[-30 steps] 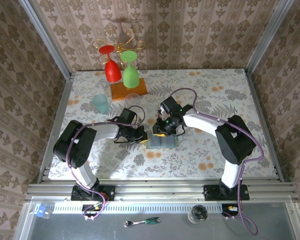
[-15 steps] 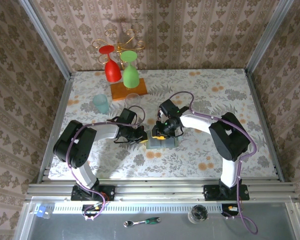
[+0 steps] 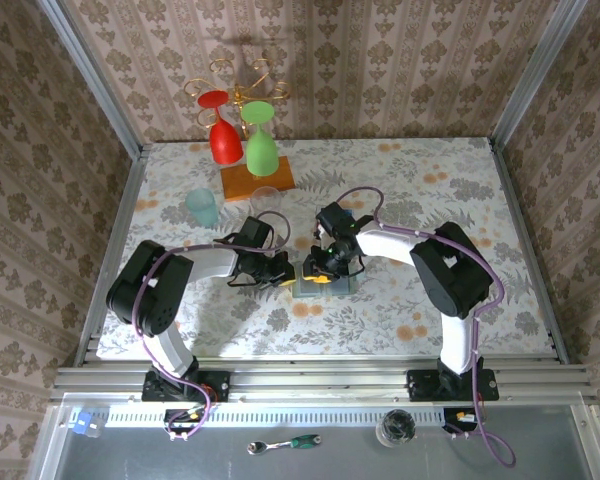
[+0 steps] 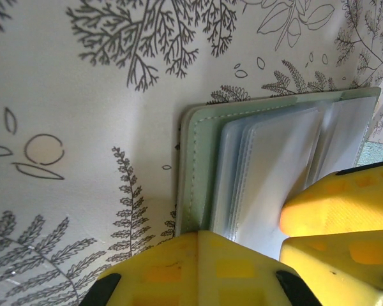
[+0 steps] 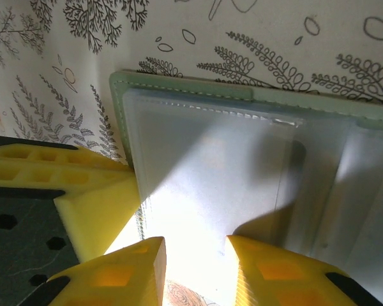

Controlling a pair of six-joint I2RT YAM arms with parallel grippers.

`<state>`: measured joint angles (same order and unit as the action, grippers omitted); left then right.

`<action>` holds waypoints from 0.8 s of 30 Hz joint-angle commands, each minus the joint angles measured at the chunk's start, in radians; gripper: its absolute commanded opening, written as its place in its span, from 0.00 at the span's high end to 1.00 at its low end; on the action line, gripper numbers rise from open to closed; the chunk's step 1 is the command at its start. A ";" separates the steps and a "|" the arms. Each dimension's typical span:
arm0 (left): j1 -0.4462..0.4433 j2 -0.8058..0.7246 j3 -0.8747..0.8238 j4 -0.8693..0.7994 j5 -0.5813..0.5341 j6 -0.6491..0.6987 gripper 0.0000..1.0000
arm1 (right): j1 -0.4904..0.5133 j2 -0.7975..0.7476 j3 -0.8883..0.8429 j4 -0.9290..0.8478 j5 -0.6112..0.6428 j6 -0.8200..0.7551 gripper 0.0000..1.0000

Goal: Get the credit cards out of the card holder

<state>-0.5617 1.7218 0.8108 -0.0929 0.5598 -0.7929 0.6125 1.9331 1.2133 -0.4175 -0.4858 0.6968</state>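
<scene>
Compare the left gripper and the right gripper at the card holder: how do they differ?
The left gripper is shut; the right gripper has its fingers apart. The left sits at the card holder's left edge; the right is over its clear sleeves. Both have yellow fingers and meet at the open holder.

Pale sage-green holder (image 4: 191,159) with frosted clear sleeves (image 4: 274,166), yellow fingers (image 5: 274,271), white table (image 3: 430,180) printed with grey ferns and orange blooms, red glass (image 3: 225,140), green glass (image 3: 262,150), teal cup (image 3: 202,208), brown striped damask walls (image 3: 380,60).
</scene>
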 commanded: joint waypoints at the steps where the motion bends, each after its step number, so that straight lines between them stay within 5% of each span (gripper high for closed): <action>1: 0.005 0.021 -0.021 0.007 0.005 -0.015 1.00 | 0.006 0.021 0.026 -0.009 -0.003 0.014 0.69; 24: 0.009 0.032 -0.024 0.007 0.009 -0.012 1.00 | -0.013 -0.029 0.029 -0.147 0.115 -0.069 0.69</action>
<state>-0.5602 1.7264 0.8051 -0.0734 0.5713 -0.7929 0.6083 1.9308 1.2373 -0.5045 -0.4065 0.6502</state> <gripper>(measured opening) 0.049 0.309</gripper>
